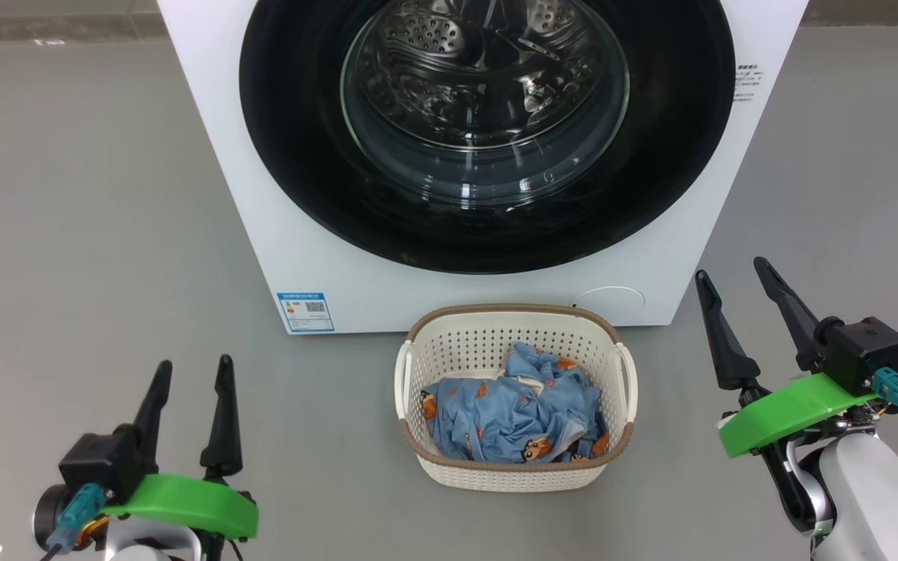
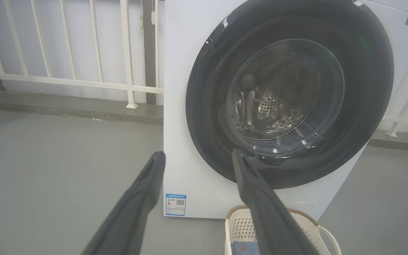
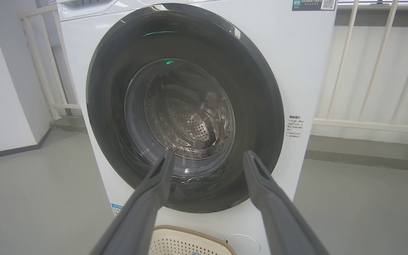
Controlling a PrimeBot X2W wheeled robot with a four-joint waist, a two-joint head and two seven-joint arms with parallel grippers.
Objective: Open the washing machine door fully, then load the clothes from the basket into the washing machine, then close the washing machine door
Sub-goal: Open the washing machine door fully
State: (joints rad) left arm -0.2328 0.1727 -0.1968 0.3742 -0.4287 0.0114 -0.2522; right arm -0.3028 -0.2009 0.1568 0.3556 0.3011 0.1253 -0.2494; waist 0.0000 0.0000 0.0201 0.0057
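Washing machine (image 1: 301, 257) stood straight ahead of both grippers, well beyond their fingertips, with its white front closed. The washing machine door (image 1: 301, 156) sat flush against that front. Its glossy black rim was unbroken all round, and the steel drum (image 1: 449, 78) showed through the glass window. By my judgement the first step, opening the door fully, had not begun.

The basket (image 1: 511, 310) sat on the floor (image 1: 106, 234) between the two grippers and a little ahead of them, just before the foot of the machine. The clothes (image 1: 511, 413) lay heaped inside it, blue with small bears, and none had been lifted out. All the loading was therefore left to do, and the closing of the door after it.

The left gripper (image 1: 193, 365) hung low to the left of the basket, its two dark fingers spread wide with nothing between them. The right gripper (image 1: 730, 268) stood on the basket's other side, farther forward and nearer the machine. Its jaws were likewise wide apart and empty. Neither gripper touched the door, basket or cloth.
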